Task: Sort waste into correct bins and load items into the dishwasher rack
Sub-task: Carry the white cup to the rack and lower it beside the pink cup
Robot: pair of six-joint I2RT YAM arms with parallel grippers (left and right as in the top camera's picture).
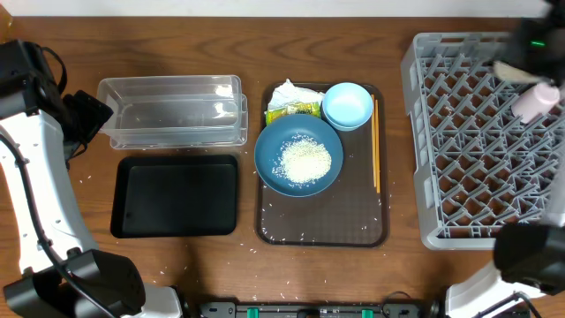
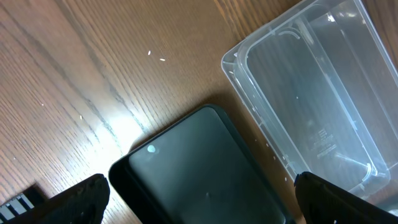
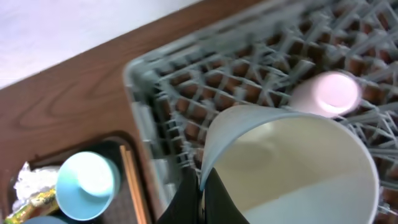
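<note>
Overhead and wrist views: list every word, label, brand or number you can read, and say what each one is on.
Snack wrapper: printed, but too small to read.
Clear tub: moulded marks on its floor, too blurred to read.
White cup, pink cup: no markings visible.
No legible text anywhere else.

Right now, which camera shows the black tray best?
The overhead view. It shows the whole black tray, all four edges, lying next to the clear tub. The left wrist view catches only two corners and part of the tray's floor. The right wrist view shows none of it.
</note>
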